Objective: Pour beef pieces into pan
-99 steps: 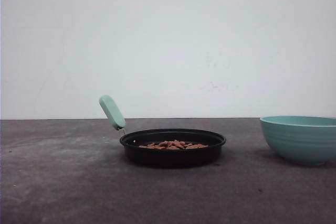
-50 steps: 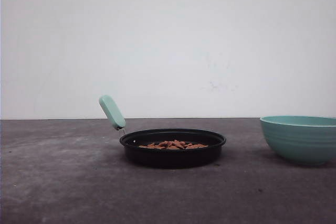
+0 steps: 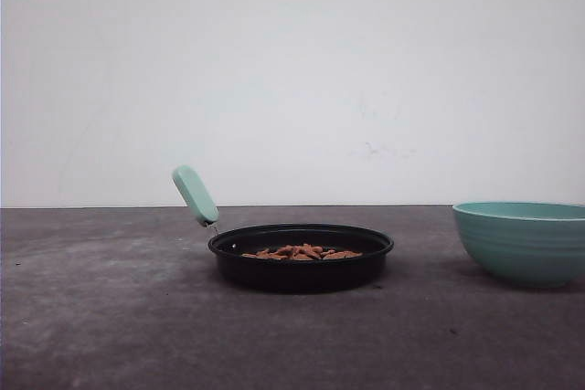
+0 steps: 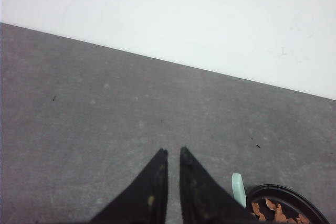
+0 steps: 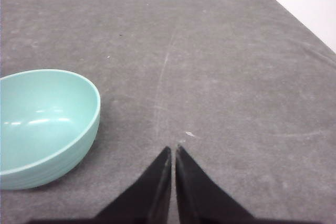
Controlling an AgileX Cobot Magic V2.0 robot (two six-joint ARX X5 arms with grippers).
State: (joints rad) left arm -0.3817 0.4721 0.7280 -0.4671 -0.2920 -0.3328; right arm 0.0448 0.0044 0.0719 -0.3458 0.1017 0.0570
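Many small reddish-brown, flat beef pieces lie heaped in the middle of the shallow round black pan, which sits on the dark grey table near the centre of the front view. Its short rounded mint-green handle rises on a thin metal stem, tilted up and away to the pan's left. A deeper teal ribbed bowl stands on the table well to the right of the pan, apart from it, and in the right wrist view its inside looks bare. The left gripper hangs above bare table with its black fingers nearly together, only a thin slit between the tips, holding nothing; the pan's rim and some beef show close beside it. The right gripper likewise has its fingers drawn almost together, empty, over the table just beside the bowl.
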